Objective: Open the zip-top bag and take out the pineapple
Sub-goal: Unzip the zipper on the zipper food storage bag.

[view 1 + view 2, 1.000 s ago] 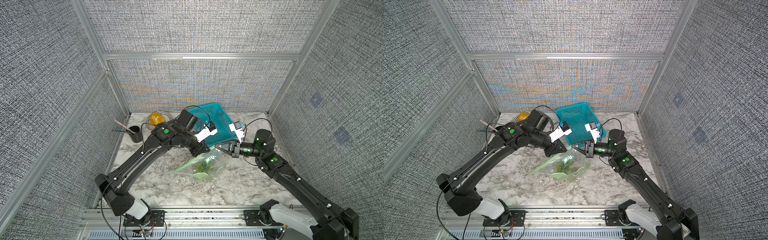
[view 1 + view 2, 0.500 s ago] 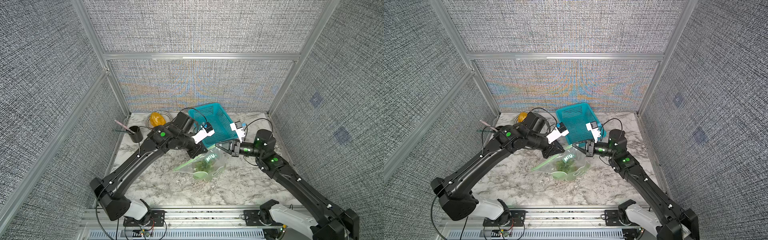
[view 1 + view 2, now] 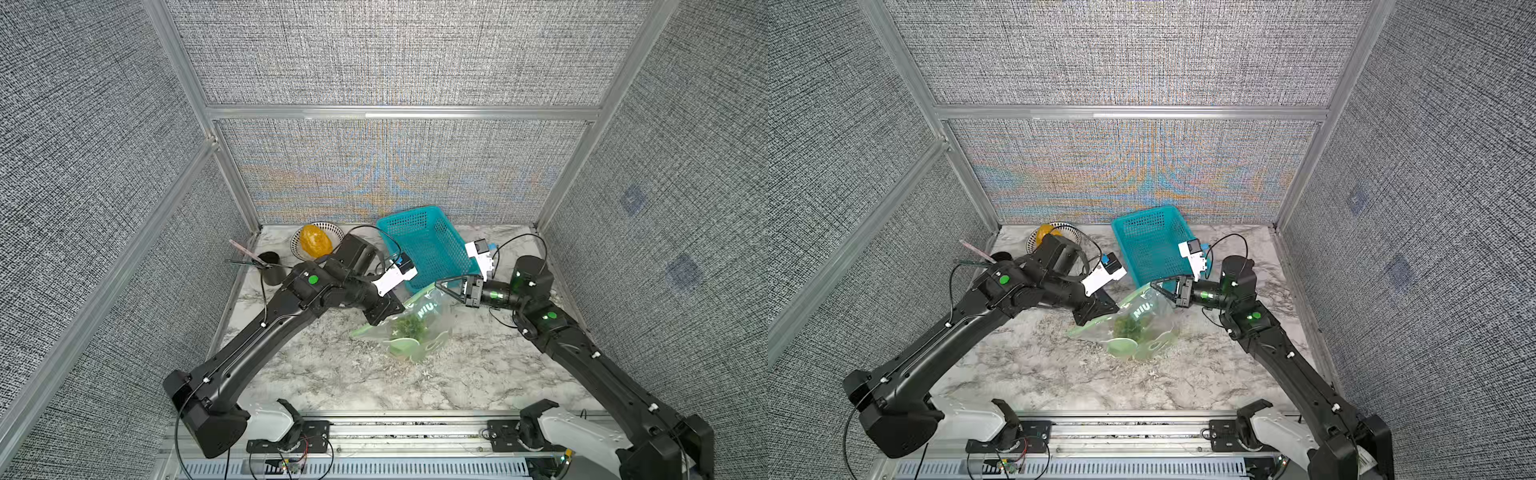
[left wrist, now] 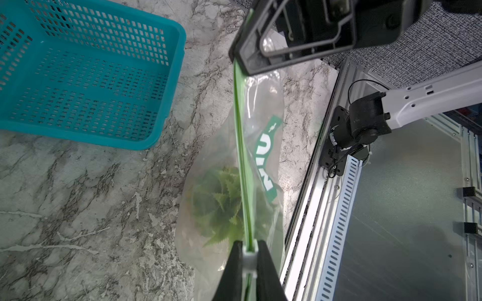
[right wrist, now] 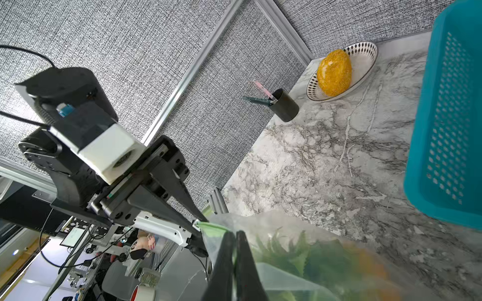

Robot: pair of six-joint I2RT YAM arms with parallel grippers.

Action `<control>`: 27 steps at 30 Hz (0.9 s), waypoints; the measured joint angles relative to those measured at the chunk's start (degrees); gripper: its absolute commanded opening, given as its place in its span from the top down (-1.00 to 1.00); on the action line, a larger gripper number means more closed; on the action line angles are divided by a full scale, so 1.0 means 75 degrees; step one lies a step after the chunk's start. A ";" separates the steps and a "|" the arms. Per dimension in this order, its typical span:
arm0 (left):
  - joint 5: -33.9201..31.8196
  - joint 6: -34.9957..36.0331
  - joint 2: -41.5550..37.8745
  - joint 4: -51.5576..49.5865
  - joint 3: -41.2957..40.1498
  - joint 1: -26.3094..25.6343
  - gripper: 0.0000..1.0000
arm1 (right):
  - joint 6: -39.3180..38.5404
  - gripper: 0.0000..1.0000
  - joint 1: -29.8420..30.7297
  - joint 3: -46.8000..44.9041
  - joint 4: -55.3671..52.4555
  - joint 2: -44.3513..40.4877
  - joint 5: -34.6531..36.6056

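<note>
Left gripper clamped on slider partway along zip strip, right gripper pinched shut on one corner — strip stretched taut between them, likely so zip can part. Below hangs zip-top bag, bottom resting at middle of table, just before basket — pineapple inside, weighting it.

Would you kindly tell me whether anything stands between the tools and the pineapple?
Yes, the zip-top bag encloses the pineapple, and its zip strip, pinched by the left tool and right tool, looks closed.
</note>
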 measured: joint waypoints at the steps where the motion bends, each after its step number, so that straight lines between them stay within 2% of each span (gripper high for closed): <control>1: -0.0009 -0.0003 -0.0061 -0.0017 -0.0067 0.0017 0.93 | 0.0000 1.00 -0.0038 0.0000 0.0000 0.0038 -0.0003; 13: -0.0309 -0.0286 -0.1122 -0.0417 -0.0935 0.0169 0.93 | 0.0006 1.00 -0.0344 -0.0023 0.0003 0.0326 0.0076; 27: -0.0714 -0.0551 -0.1996 -0.1192 -0.1361 0.0283 0.93 | 0.0131 1.00 -0.0542 -0.0239 0.0032 0.0300 0.0251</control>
